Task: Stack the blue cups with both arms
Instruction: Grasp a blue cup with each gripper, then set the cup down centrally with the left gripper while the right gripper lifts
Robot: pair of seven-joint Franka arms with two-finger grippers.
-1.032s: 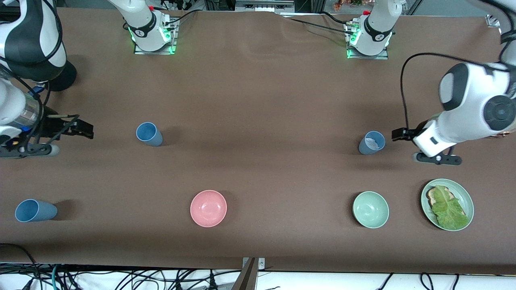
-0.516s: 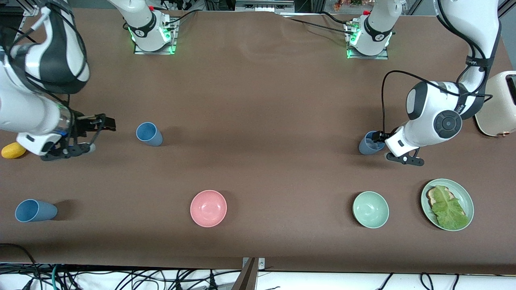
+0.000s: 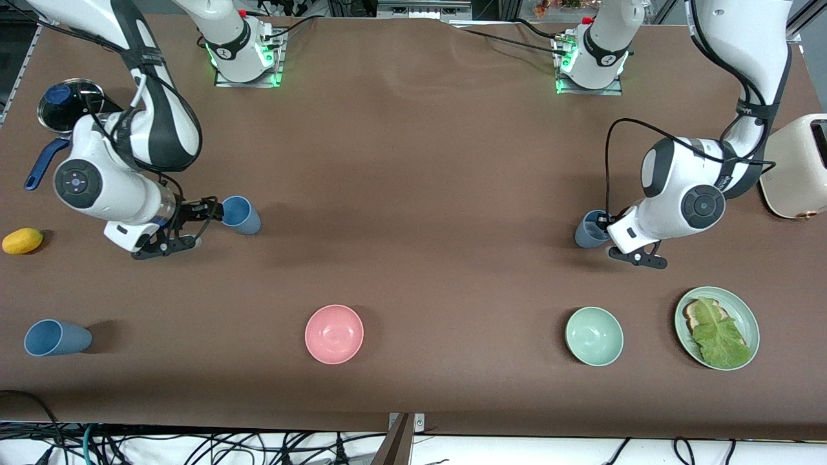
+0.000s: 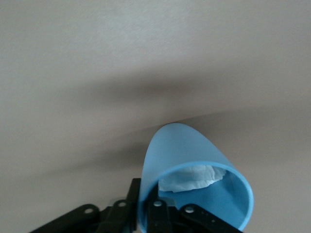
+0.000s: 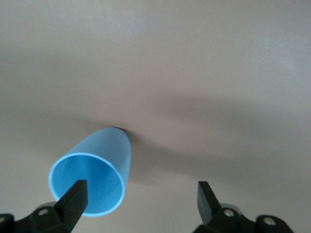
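Three blue cups stood on the brown table (image 3: pixel 413 194); nearest the front camera, the lone cup (image 3: pixel 55 338) sat at the right arm's end, well apart from both grippers, roughly level with the pink bowl (image 3: pixel 334 334), the green bowl (image 3: pixel 594 336) and the green plate (image 3: pixel 743 310) carrying toast and lettuce (image 3: pixel 718 336).

Farther up, the left gripper (image 3: pixel 606 221) was at the cup with the white patch (image 3: pixel 586 231); in the left wrist view that cup (image 4: pixel 194 182) showed crumpled white inside, with one finger (image 4: pixel 156 213) inside the rim and another outside it, so the jaws straddled the wall, though whether they pressed on it could not be told.

At the same depth, the right gripper (image 3: pixel 212 210) had reached the plain cup (image 3: pixel 240 214); the right wrist view showed its fingers (image 5: pixel 73 199) spread wide, one overlapping the rim of the cup (image 5: pixel 95 172) and the other well clear, nothing clamped.

Near the right gripper's wrist, toward the table's end, lay a yellow fruit (image 3: pixel 22 240); farther off sat a steel pan with a blue handle (image 3: pixel 61 106).

Beside the left arm stood a cream toaster (image 3: pixel 795 168).
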